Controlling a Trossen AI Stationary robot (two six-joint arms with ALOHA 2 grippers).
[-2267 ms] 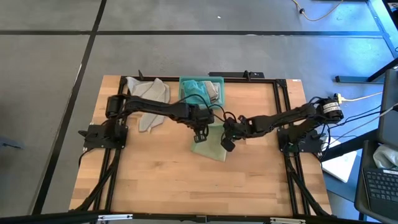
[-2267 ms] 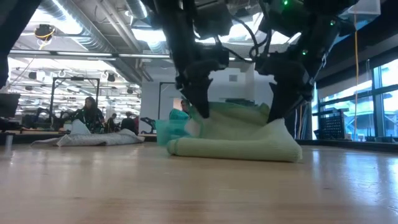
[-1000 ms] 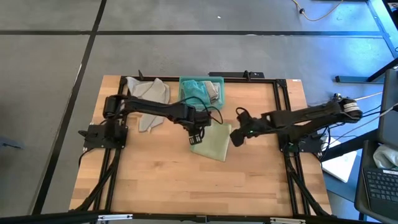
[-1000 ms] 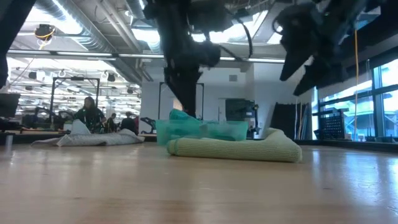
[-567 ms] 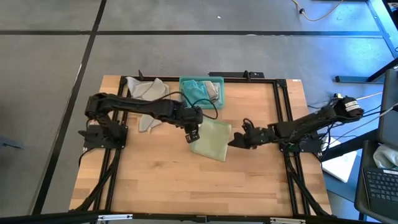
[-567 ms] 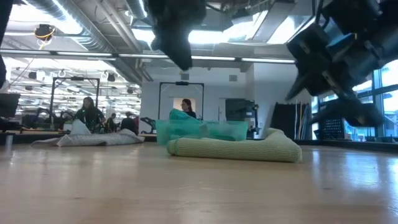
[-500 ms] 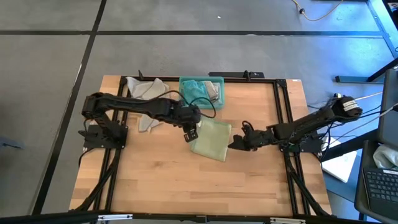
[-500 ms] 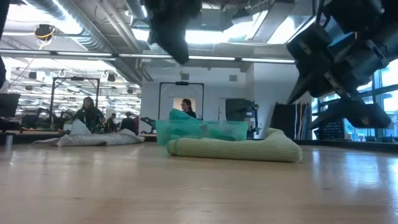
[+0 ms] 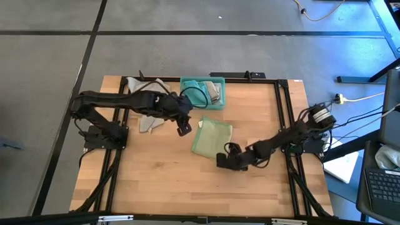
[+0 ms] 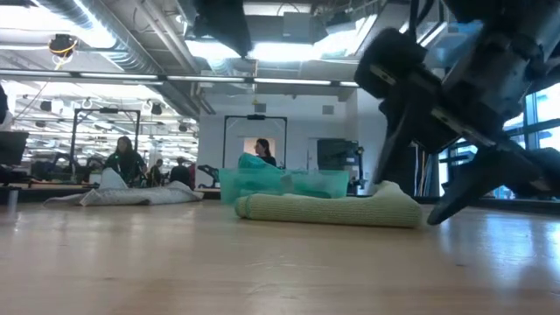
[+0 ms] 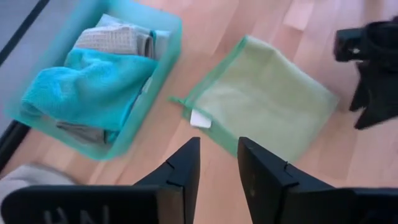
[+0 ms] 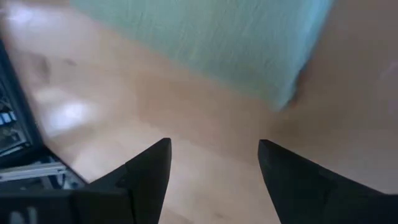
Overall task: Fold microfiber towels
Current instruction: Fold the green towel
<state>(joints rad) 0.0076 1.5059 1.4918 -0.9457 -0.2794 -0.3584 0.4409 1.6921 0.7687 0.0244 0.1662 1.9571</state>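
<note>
Both arms withdrew from the pale green towel (image 9: 212,138) (right end effector (image 9: 222,160) spread, empty).

Matt green cloth towel (image 9: 212,138) on smooth wood table (image 9: 156,181).

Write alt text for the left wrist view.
A folded pale green towel with a small white tag lies flat on the wooden table, beside a teal bin holding teal and grey towels. The left end effector hovers above, empty, fingers slightly apart.
</note>
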